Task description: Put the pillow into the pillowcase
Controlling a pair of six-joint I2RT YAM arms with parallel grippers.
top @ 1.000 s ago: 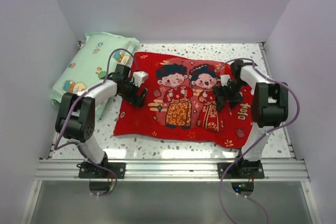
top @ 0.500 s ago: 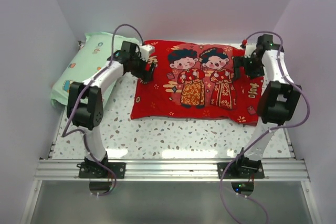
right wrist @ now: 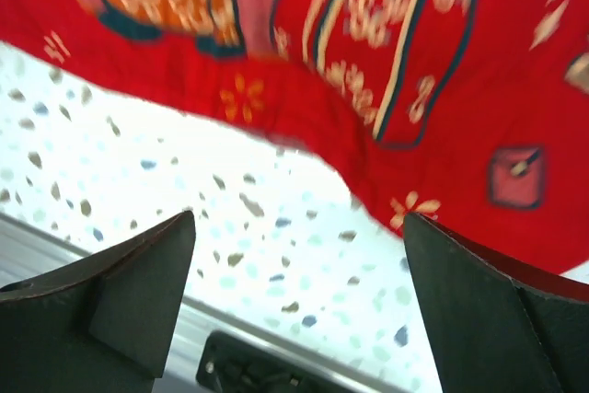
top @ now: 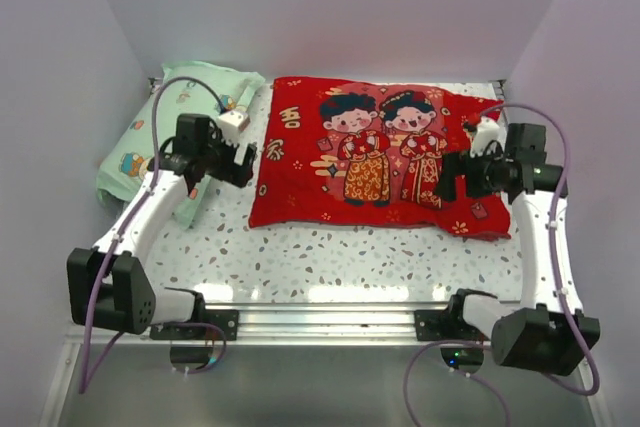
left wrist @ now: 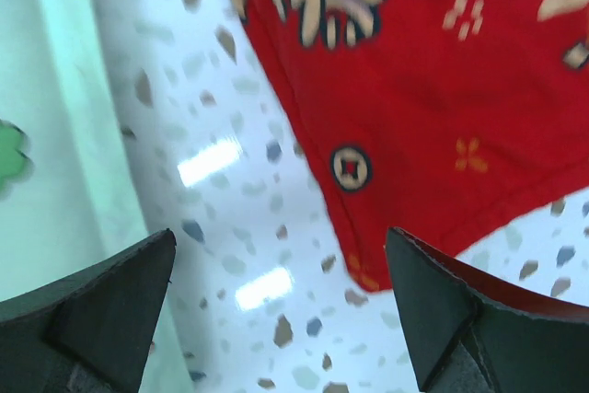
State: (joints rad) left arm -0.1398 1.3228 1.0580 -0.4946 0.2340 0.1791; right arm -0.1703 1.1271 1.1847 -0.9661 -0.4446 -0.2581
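Note:
The red pillowcase (top: 380, 157), its printed side with two cartoon figures facing up, lies flat at the back middle of the speckled table (top: 330, 257). The pillow is in plain view. My left gripper (top: 240, 162) hangs open just off the case's left edge, over bare table, with nothing between its fingers. The left wrist view shows the case's corner (left wrist: 414, 89) beyond the open left gripper (left wrist: 281, 236). My right gripper (top: 450, 185) is open above the case's front right part. In its wrist view the red hem (right wrist: 368, 62) lies past the empty right gripper (right wrist: 300, 216).
The mint-green cartoon-print pillow (top: 150, 142) lies along the left wall, close beside my left arm, and shows at the left of the wrist view (left wrist: 46, 135). An aluminium rail (top: 330, 322) runs along the near edge. White walls close in the back and both sides.
The pillowcase was carried toward the back, then let go. Both arms have drawn back toward the near side, and the right gripper has opened wide.

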